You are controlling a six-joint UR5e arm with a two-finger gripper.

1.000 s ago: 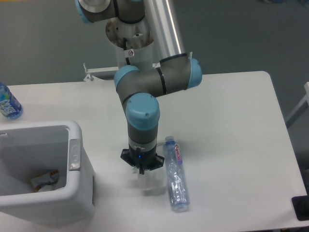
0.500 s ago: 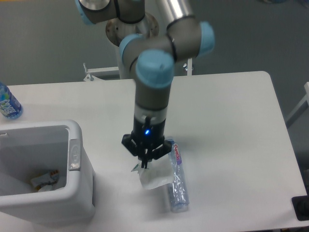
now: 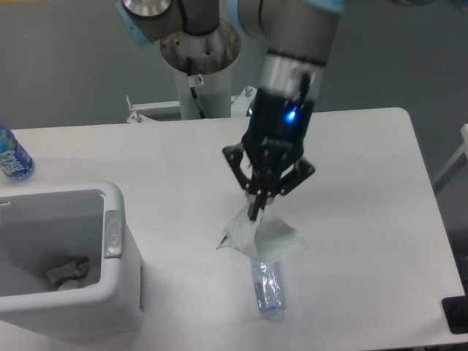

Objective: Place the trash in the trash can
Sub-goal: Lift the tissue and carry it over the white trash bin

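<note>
With the bin [image 3: 124, 219] waiting at the table's left front corner, the pincer [image 3: 255, 213], clamped on the dangling wrapper [image 3: 263, 235] above the bottle [image 3: 268, 287], should carry it high enough to clear the rim.

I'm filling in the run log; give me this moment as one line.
gripper: shut on wrapper, lifted off table | clear bottle: lying on table, partly behind wrapper | trash can: at left, some trash inside

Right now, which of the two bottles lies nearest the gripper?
The clear crinkled bottle lying on the table just below the gripper, partly hidden by the white wrapper it holds. The blue-labelled bottle sits far off at the table's left edge.
</note>
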